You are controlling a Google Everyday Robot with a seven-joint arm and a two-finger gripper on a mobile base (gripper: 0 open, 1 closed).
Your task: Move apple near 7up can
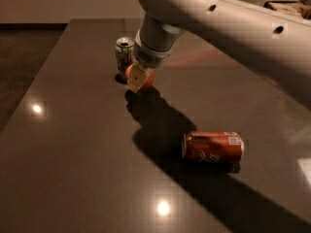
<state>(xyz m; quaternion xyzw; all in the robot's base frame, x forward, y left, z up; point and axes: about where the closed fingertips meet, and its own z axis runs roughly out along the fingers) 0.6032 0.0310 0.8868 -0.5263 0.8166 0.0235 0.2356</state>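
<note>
- The dark, glossy table (73, 169) carries everything. The silver-white 7up can with green markings (124, 52) stands toward its far side, left of the middle.
- The pale grey robot arm (228, 18), a thick tube dotted with small dark round holes, comes in from the upper right. It slopes down to end just right of the 7up can.
- The arm's broad dark shadow (165, 130) lies on the table, running from the foot of the 7up can toward the near right.
- A red-orange drink can with white lettering (213, 147) lies on its side, well apart from the 7up can, nearer the camera and to the right.
- The 7up can stands upright, its silver top facing up.
- The gripper (138, 79) hangs at the arm's end, just in front and to the right of the 7up can, low over the table. Its jaws are opening around the apple, with a cream-coloured finger pad (135, 80) across the fruit's near face.
- The round orange-red apple (147, 77) sits in the jaws just beside the 7up can, on its nearer right side. Whether the two touch, or whether the apple rests on the table, cannot be told.
- Two small bright light reflections (163, 208) shine on the table, both nearer the camera than the 7up can.
</note>
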